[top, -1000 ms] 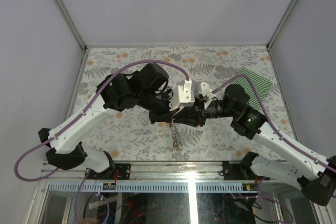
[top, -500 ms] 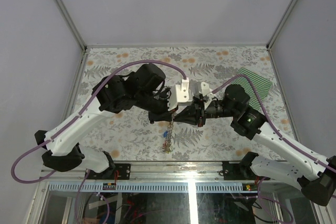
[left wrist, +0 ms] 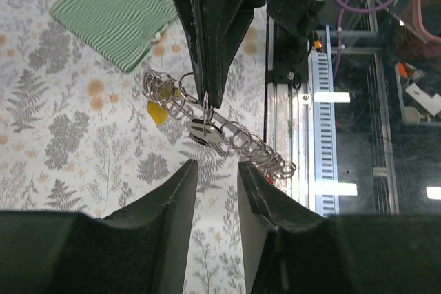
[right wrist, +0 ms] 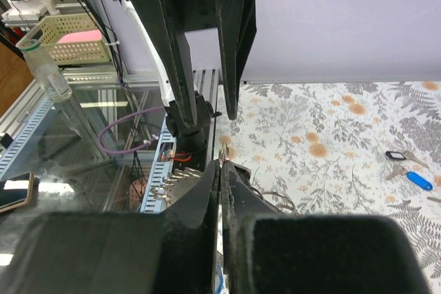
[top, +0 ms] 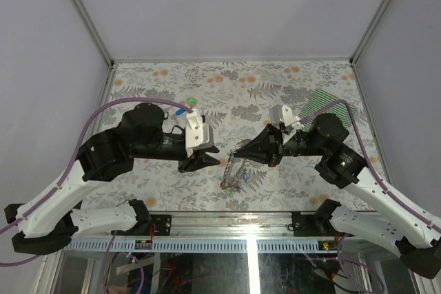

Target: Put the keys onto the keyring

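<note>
My right gripper [right wrist: 220, 168] has its jaws pressed tight on the top loop of the keyring [left wrist: 241, 144], a dangling string of thin silver wire loops, and it now carries that alone. A second ago both grippers met over the middle of the table with the left clamped alongside. Now the left gripper [left wrist: 217, 168] has let go and drawn back to its own side, its jaws parted a little with nothing between them. I read that as a handover: the ring is steadied on the right and my left is free to fetch a key. From the left wrist view the ring hangs below the right fingertips, sagging toward the floral-patterned table [top: 296, 87], with a yellow-headed key [left wrist: 158, 111] and a plain silver key [left wrist: 205, 134] already on it. A blue-headed key [right wrist: 418, 180] and a black-headed key [right wrist: 396, 155] lie loose farther out, well apart from the ring.
</note>
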Controlling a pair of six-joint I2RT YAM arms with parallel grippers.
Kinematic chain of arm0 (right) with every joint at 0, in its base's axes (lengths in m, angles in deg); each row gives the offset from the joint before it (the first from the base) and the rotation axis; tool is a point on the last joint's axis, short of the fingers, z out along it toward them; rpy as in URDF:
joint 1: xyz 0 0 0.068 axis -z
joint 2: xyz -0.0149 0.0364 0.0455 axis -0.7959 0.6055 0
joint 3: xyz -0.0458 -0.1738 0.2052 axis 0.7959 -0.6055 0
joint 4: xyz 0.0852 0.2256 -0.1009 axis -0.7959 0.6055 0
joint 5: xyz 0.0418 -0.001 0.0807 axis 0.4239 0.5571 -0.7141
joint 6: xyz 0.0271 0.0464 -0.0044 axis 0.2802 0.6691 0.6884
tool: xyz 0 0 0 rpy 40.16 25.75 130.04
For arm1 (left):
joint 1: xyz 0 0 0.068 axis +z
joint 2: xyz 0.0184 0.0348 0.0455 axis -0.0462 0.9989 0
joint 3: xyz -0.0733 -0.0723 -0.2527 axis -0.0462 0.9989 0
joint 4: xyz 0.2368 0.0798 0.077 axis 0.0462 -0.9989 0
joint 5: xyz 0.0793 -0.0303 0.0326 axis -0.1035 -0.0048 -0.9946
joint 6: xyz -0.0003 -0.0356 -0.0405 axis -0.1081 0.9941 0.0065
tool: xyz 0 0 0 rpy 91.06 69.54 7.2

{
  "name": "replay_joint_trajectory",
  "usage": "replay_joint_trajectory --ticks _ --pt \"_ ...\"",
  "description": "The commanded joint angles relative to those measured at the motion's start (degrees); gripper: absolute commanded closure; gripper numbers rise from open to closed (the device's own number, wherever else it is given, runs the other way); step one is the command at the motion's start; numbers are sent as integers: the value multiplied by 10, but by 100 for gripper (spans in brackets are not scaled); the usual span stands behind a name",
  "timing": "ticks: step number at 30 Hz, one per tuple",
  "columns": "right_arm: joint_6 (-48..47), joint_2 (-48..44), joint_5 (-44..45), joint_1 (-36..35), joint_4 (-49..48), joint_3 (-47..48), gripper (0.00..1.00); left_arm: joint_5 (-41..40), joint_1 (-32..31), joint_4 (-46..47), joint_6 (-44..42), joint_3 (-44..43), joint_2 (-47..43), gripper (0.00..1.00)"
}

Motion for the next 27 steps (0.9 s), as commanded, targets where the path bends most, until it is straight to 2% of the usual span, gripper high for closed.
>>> replay_joint_trajectory --ticks 1,5,9,27 --pt "20 -18 -1 -1 -38 47 100 17 -3 177 44 71 -46 68" --pt "26 -19 -5 -1 -42 52 100 12 -4 265 64 126 -79 66" --pt "26 -21 -11 0 -41 56 100 19 -3 294 68 146 -88 66" --pt "22 -36 -22 -1 -42 58 100 55 -4 271 54 129 -60 71"
